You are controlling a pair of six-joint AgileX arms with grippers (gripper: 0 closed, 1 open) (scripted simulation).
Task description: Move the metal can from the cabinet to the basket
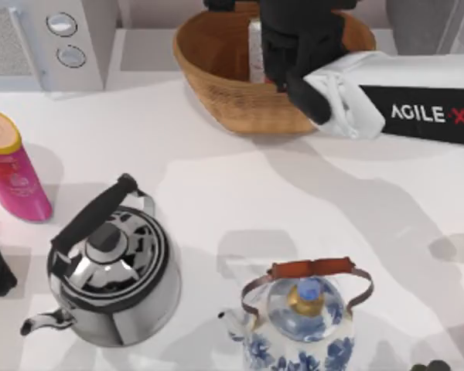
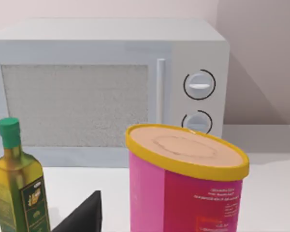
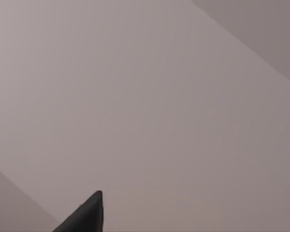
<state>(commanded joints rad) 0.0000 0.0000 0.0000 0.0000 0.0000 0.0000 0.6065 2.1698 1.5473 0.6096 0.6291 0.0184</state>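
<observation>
White table, cluttered. Right gripper hung over basket, can beneath; grip state unclear. Risk: can tipping if dropped off-centre.

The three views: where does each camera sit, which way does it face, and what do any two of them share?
Top view: above the table, looking down on the basket, two kettles and the pink canister; the right arm reaches over the basket, with the can beside its gripper.
Left wrist view: on the left arm, low, facing the microwave, the canister and an oil bottle; one dark fingertip shows.
Right wrist view: on the right arm, facing a plain wall; one fingertip shows.
Shared: top and left wrist views both show microwave and canister.
</observation>
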